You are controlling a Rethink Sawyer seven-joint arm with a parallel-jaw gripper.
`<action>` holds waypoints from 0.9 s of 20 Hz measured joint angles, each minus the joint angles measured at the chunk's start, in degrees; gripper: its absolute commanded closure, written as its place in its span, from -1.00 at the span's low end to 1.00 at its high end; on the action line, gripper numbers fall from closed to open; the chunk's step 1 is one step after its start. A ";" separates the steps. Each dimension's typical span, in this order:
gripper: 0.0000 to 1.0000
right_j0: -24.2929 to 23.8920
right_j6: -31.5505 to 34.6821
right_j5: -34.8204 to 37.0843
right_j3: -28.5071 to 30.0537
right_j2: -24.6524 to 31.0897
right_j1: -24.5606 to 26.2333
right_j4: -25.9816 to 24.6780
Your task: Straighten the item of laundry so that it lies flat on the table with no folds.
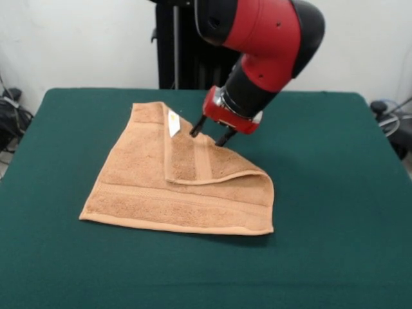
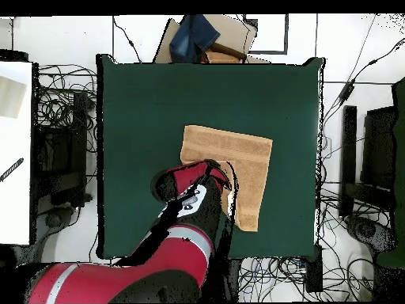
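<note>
The tan towel lies on the dark green table, left of centre. One far corner is folded over toward the front and forms a flap on top of the lower layer. A small white tag shows on the flap's far edge. My gripper points down at the flap's far edge, its two black fingers spread apart, tips at or just above the cloth, holding nothing. In the overhead view the red arm covers the gripper and part of the towel.
The robot's black pedestal stands behind the table's far edge. Overhead, a cardboard box with blue cloth sits beyond the far side, a white surface is at the left, and cables and equipment surround the table.
</note>
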 measured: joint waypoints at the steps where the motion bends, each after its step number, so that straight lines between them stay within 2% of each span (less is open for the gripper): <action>1: -1.00 -0.05 0.00 0.15 -0.11 0.08 0.02 -0.05; 18: -1.00 -1.83 -0.01 8.82 -6.13 2.97 2.63 -2.38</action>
